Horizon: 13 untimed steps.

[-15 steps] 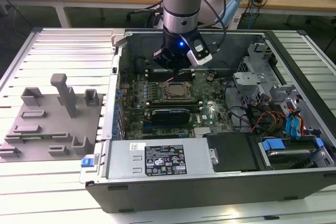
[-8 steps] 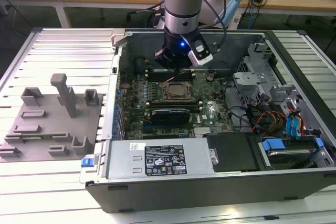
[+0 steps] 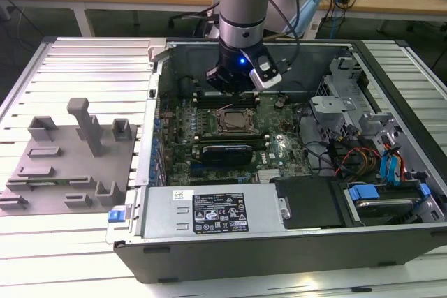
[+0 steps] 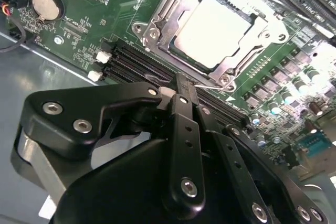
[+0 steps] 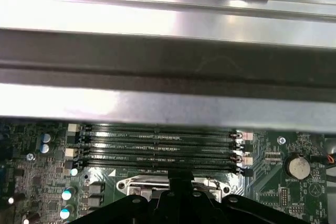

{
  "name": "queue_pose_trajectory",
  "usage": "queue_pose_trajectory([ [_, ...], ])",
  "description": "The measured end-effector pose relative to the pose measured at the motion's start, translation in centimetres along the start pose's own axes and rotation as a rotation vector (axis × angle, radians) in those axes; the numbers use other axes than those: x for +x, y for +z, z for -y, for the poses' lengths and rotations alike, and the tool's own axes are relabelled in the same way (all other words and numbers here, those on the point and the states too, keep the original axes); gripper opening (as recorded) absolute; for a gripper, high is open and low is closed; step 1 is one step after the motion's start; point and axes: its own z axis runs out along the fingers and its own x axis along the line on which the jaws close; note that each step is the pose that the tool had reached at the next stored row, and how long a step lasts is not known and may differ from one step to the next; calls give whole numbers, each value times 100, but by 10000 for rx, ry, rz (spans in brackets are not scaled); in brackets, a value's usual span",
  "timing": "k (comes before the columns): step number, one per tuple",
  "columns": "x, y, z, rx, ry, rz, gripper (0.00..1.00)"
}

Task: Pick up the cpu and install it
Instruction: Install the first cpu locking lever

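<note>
Gripper (image 4: 181, 85) hangs just above the mobo socket (image 4: 212, 30), fingers pinched to a narrow gap w/ the socket's thin wire lever at the tips. Cpu (image 4: 218, 30) already sits flat inside that socket frame, so install looks about done. Beyond the socket, 4 RAM slots (image 5: 157, 145) run alongside; next move prob. calls for a straight lift clear of the socket.

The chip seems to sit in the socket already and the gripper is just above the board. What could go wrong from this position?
1. The gripper hangs close over the memory slots beside the socket; a low sideways move might scrape them.
2. The cpu lies in the socket with the frame down over it but the lever apparently not latched, so a bump could perhaps shift it.
3. The case wall stands near the arm, leaving little room behind it.
</note>
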Motion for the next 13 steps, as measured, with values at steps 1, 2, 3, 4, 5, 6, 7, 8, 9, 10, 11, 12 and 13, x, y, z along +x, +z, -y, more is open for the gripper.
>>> queue_pose_trajectory([
  [1, 0, 8, -14, 9, 2, 0, 11],
  [2, -1, 12, -19, 49, 38, 2, 11],
  [3, -1, 14, -19, 75, 114, 13, 11],
  [4, -1, 14, -19, 91, 160, 18, 11],
  [5, -1, 14, -19, 93, 171, 18, 11],
  [6, -1, 14, -19, 95, 176, 18, 11],
  [7, -1, 14, -19, 94, 178, 19, 11],
  [8, 0, 14, -19, 91, 180, 20, 11],
  [9, 2, 15, -20, 91, 185, 29, 11],
  [10, 5, 18, -19, 93, 200, 53, 11],
  [11, 5, 24, -19, 95, 223, 82, 11],
  [12, 5, 30, -18, 103, 265, 119, 11],
  [13, 5, 36, -17, 109, 309, 150, 11],
])
